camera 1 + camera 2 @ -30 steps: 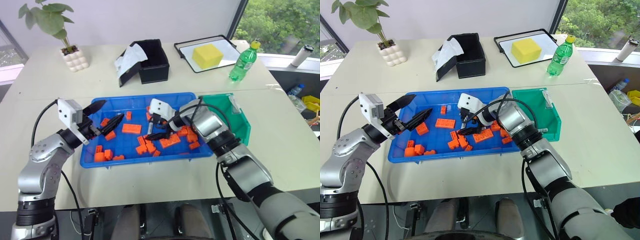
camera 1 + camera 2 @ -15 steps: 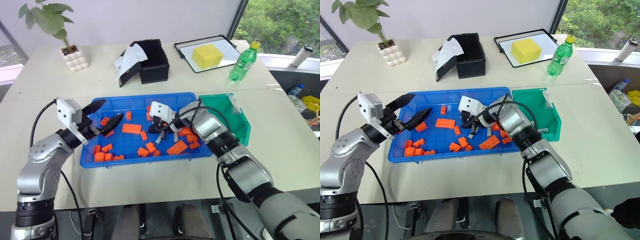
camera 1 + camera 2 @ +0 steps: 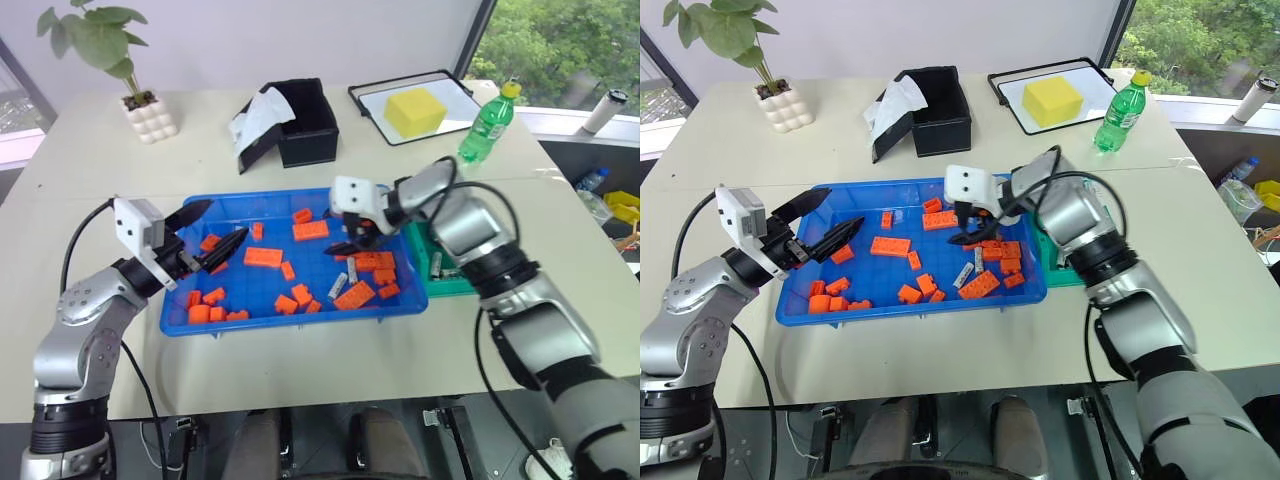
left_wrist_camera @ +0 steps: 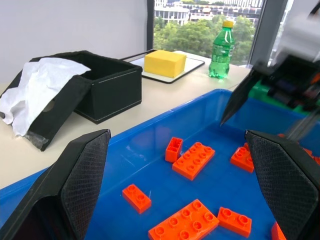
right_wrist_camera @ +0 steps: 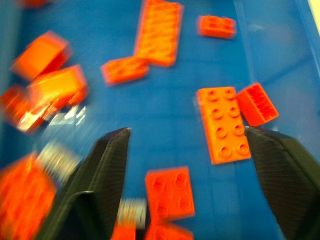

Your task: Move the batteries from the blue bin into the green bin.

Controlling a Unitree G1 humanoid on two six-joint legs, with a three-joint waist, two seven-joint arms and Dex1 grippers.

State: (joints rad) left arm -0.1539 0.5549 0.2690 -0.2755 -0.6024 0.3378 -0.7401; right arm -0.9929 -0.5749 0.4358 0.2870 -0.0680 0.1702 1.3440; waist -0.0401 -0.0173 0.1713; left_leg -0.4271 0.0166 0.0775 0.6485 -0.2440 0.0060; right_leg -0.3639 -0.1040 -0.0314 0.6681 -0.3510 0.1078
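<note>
Standing on a pale table by a window, the blue bin sits beneath both grippers, left gripper and right gripper, spread and empty.

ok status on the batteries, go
Both grippers open, empty: left, right. Two batteries loose in blue bin among orange blocks.

I see bright blue bin, orange blocks, silver-grey batteries, green bin, black box, yellow sponge, beige counter.
</note>
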